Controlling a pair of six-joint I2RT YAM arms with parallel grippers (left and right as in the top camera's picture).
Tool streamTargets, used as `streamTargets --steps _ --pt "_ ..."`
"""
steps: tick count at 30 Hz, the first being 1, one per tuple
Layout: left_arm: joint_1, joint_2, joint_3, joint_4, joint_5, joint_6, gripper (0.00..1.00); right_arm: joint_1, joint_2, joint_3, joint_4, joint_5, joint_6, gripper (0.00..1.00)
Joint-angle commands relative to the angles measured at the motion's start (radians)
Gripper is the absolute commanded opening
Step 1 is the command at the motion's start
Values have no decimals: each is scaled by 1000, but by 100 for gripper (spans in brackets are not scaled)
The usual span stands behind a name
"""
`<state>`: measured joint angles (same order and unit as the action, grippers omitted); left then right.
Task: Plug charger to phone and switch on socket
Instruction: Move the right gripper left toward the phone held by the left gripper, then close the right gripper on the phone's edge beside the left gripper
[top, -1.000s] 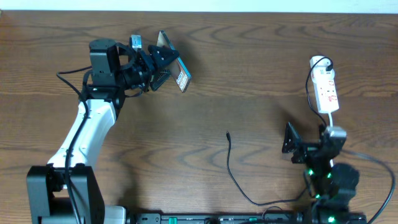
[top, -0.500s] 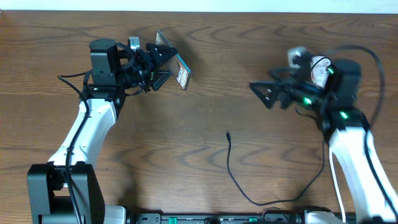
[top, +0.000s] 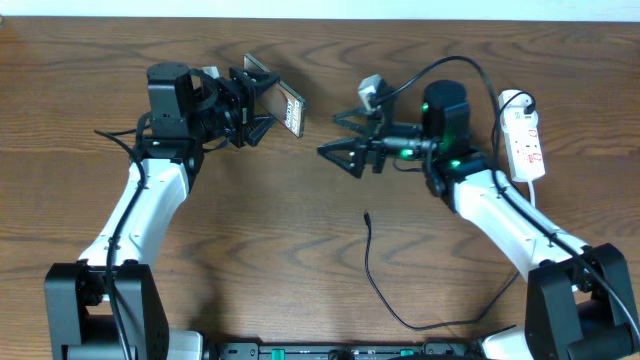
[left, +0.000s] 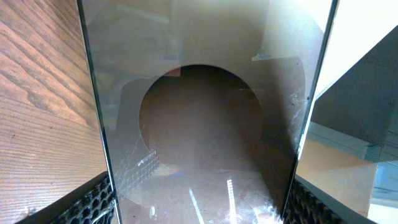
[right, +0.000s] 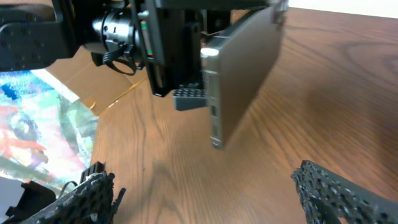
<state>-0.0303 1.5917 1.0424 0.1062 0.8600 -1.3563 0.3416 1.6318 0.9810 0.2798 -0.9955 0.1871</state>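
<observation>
In the overhead view my left gripper is shut on the phone and holds it tilted above the table at the back left. From the left wrist, the phone's glossy dark face fills the view between my fingers. My right gripper stands open and empty just right of the phone, pointing at it. The right wrist view shows the phone edge-on, ahead of the open right gripper. The charger lies loose on the table, its plug tip below the right gripper. The socket lies at the far right.
The right arm's thick black cable arcs over its wrist. Another cable runs beside the socket. The wooden table reaches a pale wall at the back edge. The two arm bases stand at the front edge.
The right arm has swung up from the front right, past the socket, to the middle, now facing the phone. The left gripper has held the phone in nearly the same place.
</observation>
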Motion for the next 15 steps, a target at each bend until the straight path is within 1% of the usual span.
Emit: streamTargets --steps 1,4,5,10,15 --pt "-6 -8 7 4 -15 -11 7 50 5 16 8 117 10 89" --pt "-9 -8 7 1 -43 -10 7 61 5 16 9 166 11 88" --pt "-16 -8 7 0 -83 -10 7 66 5 16 9 189 14 86" --pt "-54 -8 7 1 -153 -10 7 72 5 16 8 261 26 83" --pt "-79 -8 7 1 -185 -10 7 77 5 16 9 294 26 82"
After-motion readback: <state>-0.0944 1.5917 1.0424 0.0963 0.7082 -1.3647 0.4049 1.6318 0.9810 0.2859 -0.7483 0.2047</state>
